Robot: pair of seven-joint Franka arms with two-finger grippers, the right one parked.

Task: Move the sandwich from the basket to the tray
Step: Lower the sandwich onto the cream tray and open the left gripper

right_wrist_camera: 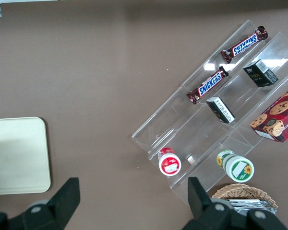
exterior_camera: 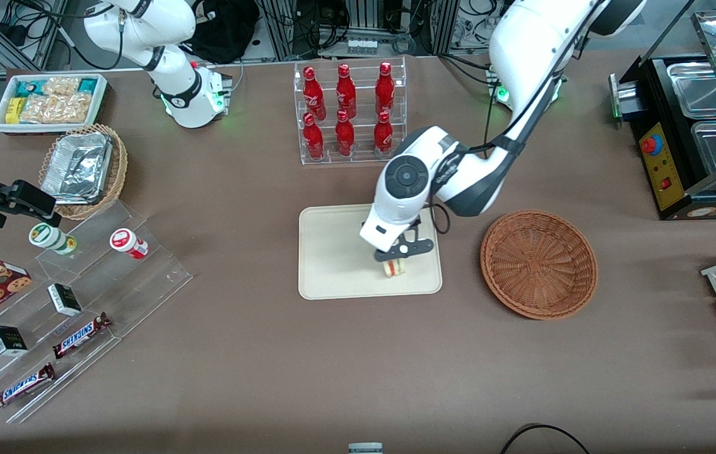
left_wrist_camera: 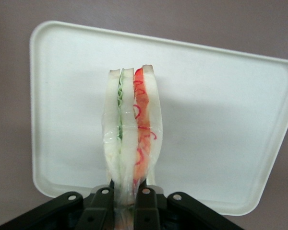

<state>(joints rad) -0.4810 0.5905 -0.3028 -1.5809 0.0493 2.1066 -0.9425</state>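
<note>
Brown table surface: basket [exterior_camera: 539, 263] stands emptied, gripper [exterior_camera: 399, 257] clamped on the sandwich [left_wrist_camera: 132, 139], held upright over the tray [exterior_camera: 332, 252]; judged remaining: lower, release, withdraw.

Wrapped sandwich [left_wrist_camera: 132, 134] held edge-up over cream tray [left_wrist_camera: 221, 120].

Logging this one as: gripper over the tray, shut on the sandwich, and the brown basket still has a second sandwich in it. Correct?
Not quite. The basket holds nothing; the front view shows only bare wicker inside. The rest stands: the gripper is over the tray, shut on the sandwich, as the left wrist view shows.
</note>
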